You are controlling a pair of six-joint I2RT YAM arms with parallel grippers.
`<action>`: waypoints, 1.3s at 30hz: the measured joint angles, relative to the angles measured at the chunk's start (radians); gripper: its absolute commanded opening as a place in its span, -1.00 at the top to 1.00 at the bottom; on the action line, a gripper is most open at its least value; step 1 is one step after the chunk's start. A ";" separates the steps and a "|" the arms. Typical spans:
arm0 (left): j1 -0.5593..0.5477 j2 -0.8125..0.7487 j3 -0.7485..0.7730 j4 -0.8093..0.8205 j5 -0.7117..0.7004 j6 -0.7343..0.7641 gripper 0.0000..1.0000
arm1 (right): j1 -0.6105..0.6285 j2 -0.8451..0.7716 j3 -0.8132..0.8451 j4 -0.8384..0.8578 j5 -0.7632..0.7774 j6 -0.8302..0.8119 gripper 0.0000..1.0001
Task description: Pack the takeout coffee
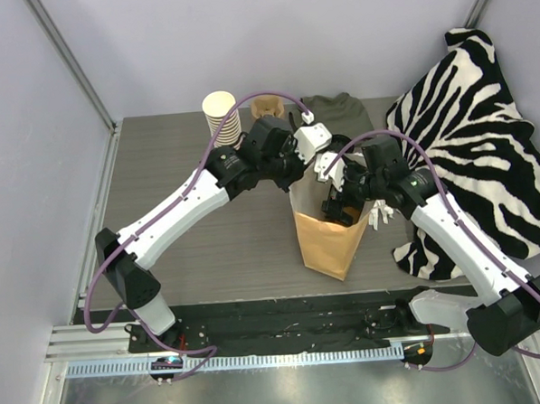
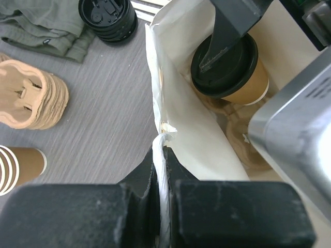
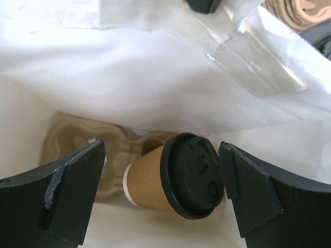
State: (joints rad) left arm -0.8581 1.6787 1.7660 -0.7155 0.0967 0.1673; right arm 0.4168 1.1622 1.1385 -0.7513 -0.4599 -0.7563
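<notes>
Right wrist view: your right gripper (image 3: pixel 161 192) stood spread wide inside the paper bag (image 3: pixel 155 77), the takeout coffee (image 3: pixel 170 178) standing upright between its fingers on the pulp tray (image 3: pixel 67 139); your left gripper (image 2: pixel 161 175) was pinching the bag's rim

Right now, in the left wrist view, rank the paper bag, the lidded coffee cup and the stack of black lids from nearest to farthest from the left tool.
1. Paper bag: its rim is pinched in the left tool, bottom centre.
2. Lidded coffee cup: inside the bag, upper right.
3. Stack of black lids: outside the bag, top left.
</notes>
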 measured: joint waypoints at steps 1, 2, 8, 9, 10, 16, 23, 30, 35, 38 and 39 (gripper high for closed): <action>0.000 0.000 -0.001 0.004 0.000 0.002 1.00 | 0.000 -0.002 0.000 0.003 -0.001 0.004 -0.99; 0.000 -0.001 -0.002 0.006 0.000 0.002 1.00 | 0.000 -0.003 0.000 0.009 -0.002 0.008 -0.99; -0.001 -0.002 -0.005 0.013 -0.009 0.017 1.00 | 0.000 -0.004 0.000 0.024 -0.006 0.034 -0.99; -0.002 -0.003 -0.007 0.016 -0.011 0.021 1.00 | 0.000 -0.004 0.000 0.022 -0.008 0.034 -0.99; -0.003 -0.004 -0.009 0.019 -0.015 0.024 1.00 | 0.000 -0.004 0.000 0.019 -0.011 0.034 -0.99; -0.006 -0.014 -0.031 0.039 -0.041 0.043 1.00 | 0.000 -0.004 0.000 0.009 -0.021 0.034 -0.99; -0.006 -0.025 -0.037 0.058 -0.056 0.078 1.00 | 0.000 -0.003 0.002 0.010 -0.026 0.056 -0.99; -0.006 -0.035 -0.041 0.074 -0.082 0.101 1.00 | 0.000 0.041 0.044 0.010 -0.024 0.082 -0.99; -0.010 -0.038 -0.049 0.078 -0.090 0.102 1.00 | 0.000 0.047 0.045 0.025 -0.015 0.108 -1.00; -0.011 -0.041 -0.056 0.079 -0.097 0.102 1.00 | 0.000 0.047 0.036 0.051 -0.016 0.126 -0.99; -0.011 -0.042 -0.058 0.079 -0.098 0.102 1.00 | 0.000 0.046 0.029 0.065 -0.018 0.132 -0.99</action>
State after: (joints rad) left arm -0.8692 1.6367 1.7077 -0.6365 -0.0017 0.2691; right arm 0.4168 1.2083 1.1671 -0.6865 -0.4774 -0.6243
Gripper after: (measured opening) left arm 0.017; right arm 0.996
